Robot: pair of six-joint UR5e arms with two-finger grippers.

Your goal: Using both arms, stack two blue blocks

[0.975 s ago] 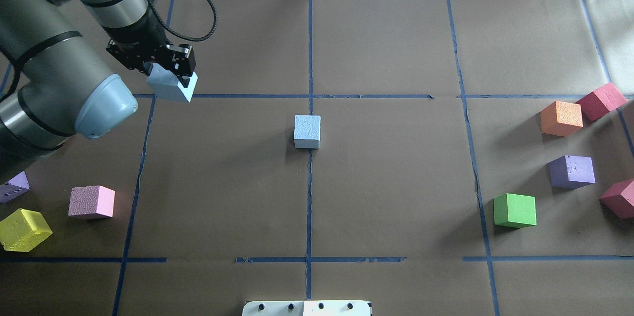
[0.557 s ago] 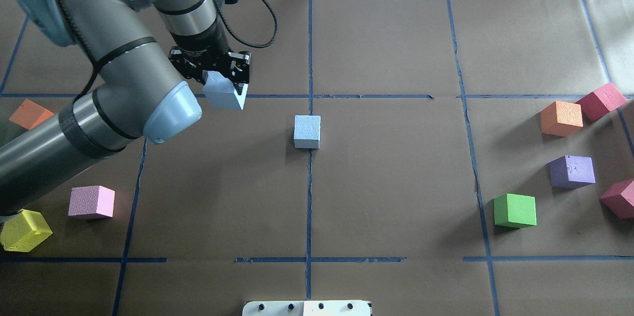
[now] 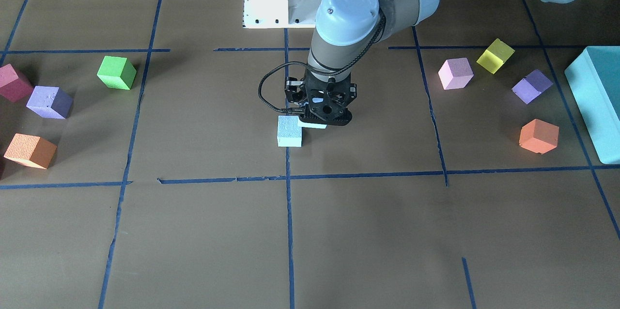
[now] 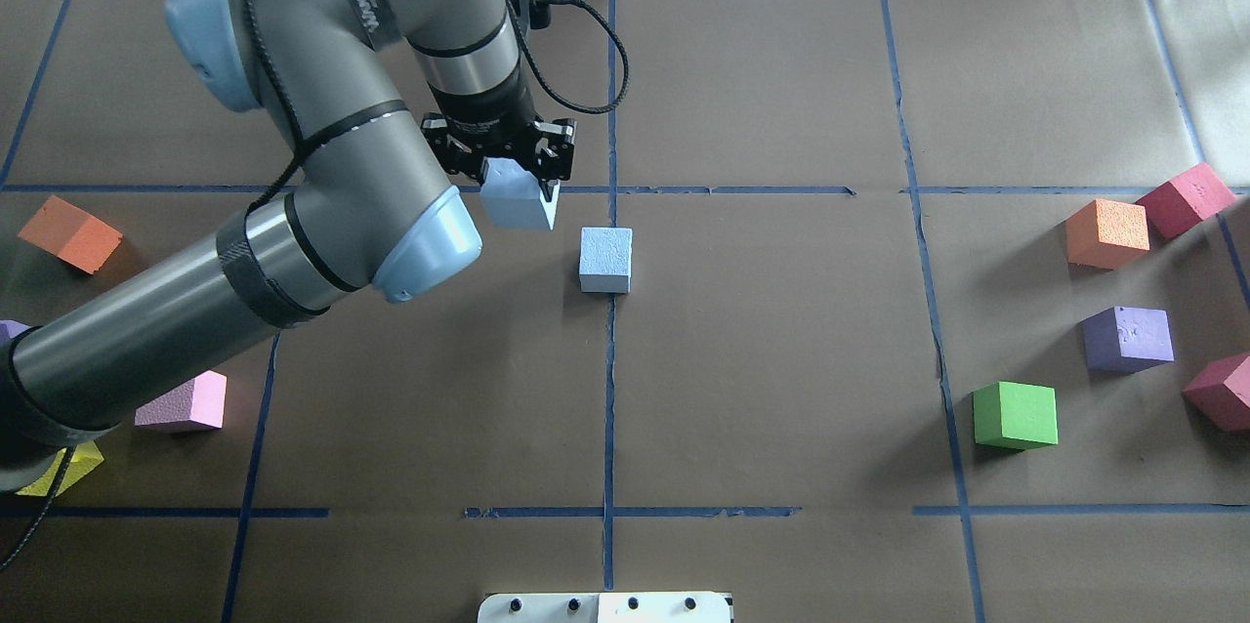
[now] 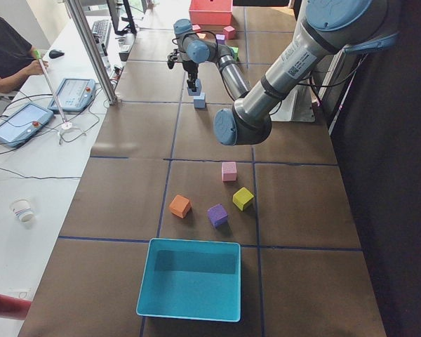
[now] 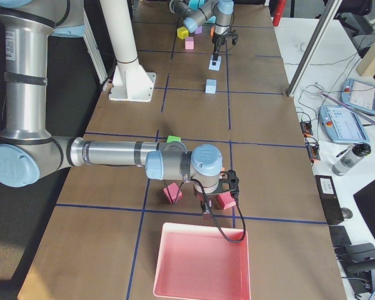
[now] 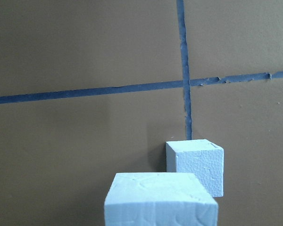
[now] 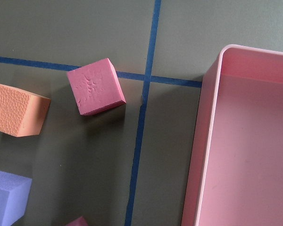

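**Until the held blue block is square over the resting blue block, don't lower**

Front view: the left claw clamps it at centre frame, just right of the target. Overhead: shift it lower right, edges squared. Left side view: arm stretched far, wrist down. Right side view: right claw low by the pink tray; open or closed, cannot tell.

My left gripper holds one block raised over the bench's middle, just left of the other block, which rests at the centre. A box sits at the bench's left end.
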